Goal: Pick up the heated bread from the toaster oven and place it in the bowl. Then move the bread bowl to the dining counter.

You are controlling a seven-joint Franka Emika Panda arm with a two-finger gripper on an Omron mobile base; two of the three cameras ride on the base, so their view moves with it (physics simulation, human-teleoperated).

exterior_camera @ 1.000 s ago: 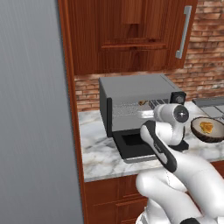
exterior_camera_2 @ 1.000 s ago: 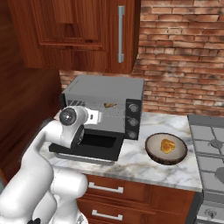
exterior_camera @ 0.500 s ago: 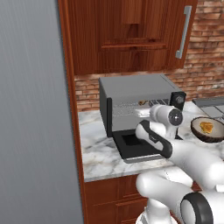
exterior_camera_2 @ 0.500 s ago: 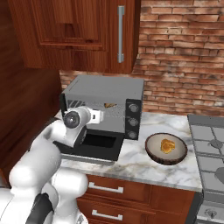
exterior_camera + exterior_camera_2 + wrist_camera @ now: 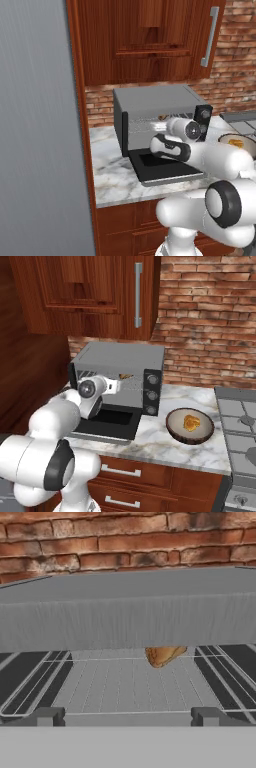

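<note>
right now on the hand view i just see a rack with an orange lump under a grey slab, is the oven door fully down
Observer: Yes. The black door of the toaster oven is dropped open and lies level, below the arm's wrist.
Operator: ok where's the bowl
Observer: The bowl sits on the marble counter to the oven's right as the arm faces it, apart from the oven.
Operator: is it empty
Observer: No. A small orange piece already lies in it, separate from the bread you see on the rack.
</note>
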